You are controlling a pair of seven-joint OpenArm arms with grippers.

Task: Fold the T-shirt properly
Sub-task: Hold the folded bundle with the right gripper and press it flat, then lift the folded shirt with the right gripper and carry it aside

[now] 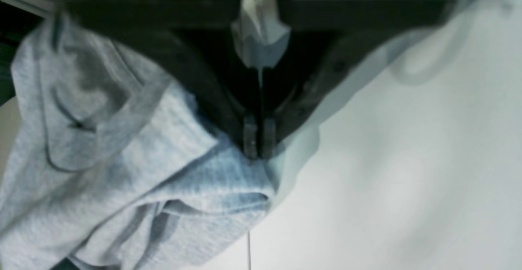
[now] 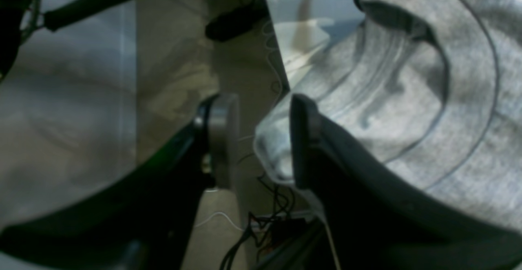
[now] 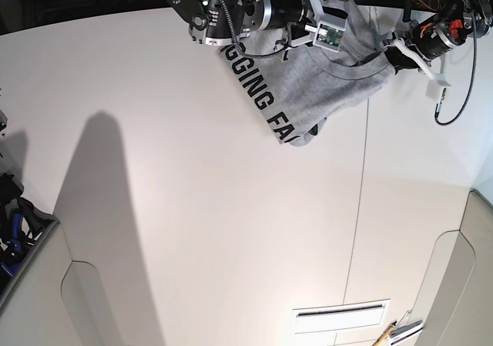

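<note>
Shirt: the grey T-shirt [image 3: 308,92] hangs bunched at the far edge of the white table [image 3: 192,207], black lettering facing out, lower end sagging onto the tabletop.
Left gripper [image 1: 259,141]: jaws fully closed, pinching a fold of shirt fabric.
Right gripper [image 2: 261,139]: jaws parted, a cloth edge lying against one finger but not clamped.
Risk: with one pinch carrying the weight, the shirt may swing, twist or slip free, spoiling a flat layout for folding.
</note>
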